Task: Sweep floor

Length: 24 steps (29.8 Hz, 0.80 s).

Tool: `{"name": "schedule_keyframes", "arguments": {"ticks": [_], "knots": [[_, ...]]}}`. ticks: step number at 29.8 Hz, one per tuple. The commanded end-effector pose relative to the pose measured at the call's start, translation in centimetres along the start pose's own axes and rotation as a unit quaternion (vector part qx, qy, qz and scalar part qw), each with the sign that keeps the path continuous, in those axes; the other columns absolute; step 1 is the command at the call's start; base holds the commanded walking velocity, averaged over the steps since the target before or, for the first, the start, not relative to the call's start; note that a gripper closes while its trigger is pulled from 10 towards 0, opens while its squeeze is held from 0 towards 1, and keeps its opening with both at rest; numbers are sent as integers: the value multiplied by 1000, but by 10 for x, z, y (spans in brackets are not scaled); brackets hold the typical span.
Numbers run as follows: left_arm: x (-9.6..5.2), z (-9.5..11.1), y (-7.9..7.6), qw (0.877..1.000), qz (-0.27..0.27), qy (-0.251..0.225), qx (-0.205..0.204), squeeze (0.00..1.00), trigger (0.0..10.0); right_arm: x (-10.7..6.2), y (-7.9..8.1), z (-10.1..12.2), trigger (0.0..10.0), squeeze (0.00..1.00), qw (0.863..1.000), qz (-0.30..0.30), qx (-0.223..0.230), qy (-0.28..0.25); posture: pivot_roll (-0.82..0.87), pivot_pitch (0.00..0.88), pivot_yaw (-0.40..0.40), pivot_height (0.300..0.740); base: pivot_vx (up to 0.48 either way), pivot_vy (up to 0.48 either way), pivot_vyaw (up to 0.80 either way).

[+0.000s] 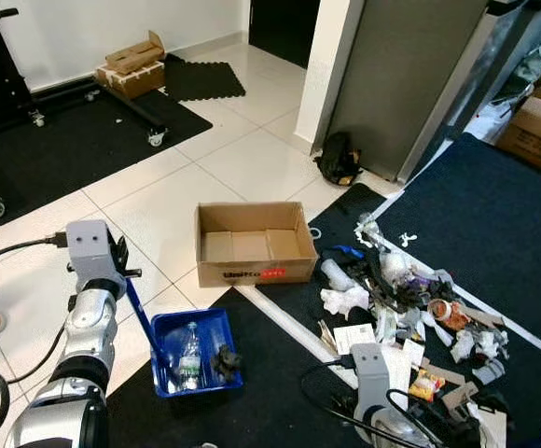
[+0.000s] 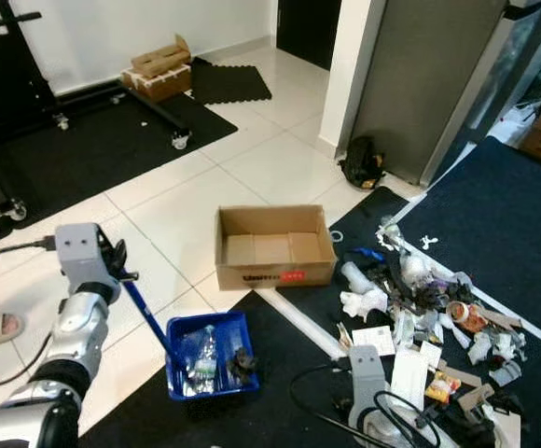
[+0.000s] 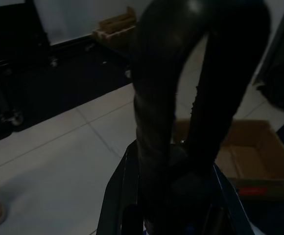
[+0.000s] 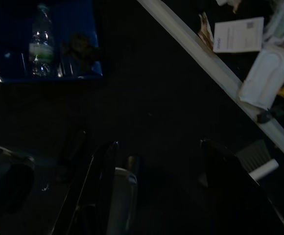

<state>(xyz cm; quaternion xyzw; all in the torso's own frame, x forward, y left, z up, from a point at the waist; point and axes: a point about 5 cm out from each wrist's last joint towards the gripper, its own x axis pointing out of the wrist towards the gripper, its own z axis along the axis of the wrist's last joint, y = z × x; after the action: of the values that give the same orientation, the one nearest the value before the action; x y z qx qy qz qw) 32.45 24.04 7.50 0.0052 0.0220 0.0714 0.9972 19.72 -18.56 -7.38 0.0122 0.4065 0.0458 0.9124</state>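
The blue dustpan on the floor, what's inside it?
Inside the blue dustpan lie a clear plastic bottle and a small dark clump. Anything beneath them is hidden.

We count one blue dustpan (image 1: 196, 352) holding one bottle (image 1: 189, 355), one open box (image 1: 252, 243) mid-frame, two boxes (image 1: 132, 65) upper left, and perhaps twenty litter scraps (image 1: 410, 308).

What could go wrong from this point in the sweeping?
1. The blue plastic dustpan, held by the left gripper on its handle, already carries a clear plastic bottle; tilting it could spill that.
2. The loose black cable beside the right gripper could snag.
3. The scattered litter pile lies past the open cardboard box.
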Motion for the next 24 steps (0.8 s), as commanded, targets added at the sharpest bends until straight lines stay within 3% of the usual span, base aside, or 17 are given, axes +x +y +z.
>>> {"name": "schedule_keyframes", "arguments": {"ticks": [1, 7, 11, 15, 21, 24], "knots": [[6, 14, -3, 1000, -8, -28, -7, 0, 10000, -1, -2, -3, 10000, 0, 1000, -4, 5, 4, 143, 48, -56, 740, 0, 0, 0], [9, 24, -5, 999, -12, -49, -2, 0, 10000, -2, -3, -5, 10000, 0, 1000, -5, 5, 8, 143, 49, -58, 740, 0, 0, 0], [14, 43, -7, 996, -17, -86, -3, 0, 10000, -2, -3, -7, 10000, 0, 1000, -4, 4, 10, 147, 47, -62, 740, 0, 0, 0], [16, 54, -16, 993, -44, -111, -14, 0, 10000, -2, -3, -7, 10000, 0, 1000, -2, -2, 11, 147, 47, -62, 740, 0, 0, 0], [15, 60, -30, 987, -86, -125, -47, 0, 10000, -2, -2, -6, 10000, 0, 1000, -1, -10, 10, 141, 46, -59, 740, 0, 0, 0], [13, 59, -35, 981, -107, -125, -98, 0, 10000, -2, -2, -8, 10000, 0, 1000, -1, -12, 12, 136, 50, -58, 740, 0, 0, 0]]}}
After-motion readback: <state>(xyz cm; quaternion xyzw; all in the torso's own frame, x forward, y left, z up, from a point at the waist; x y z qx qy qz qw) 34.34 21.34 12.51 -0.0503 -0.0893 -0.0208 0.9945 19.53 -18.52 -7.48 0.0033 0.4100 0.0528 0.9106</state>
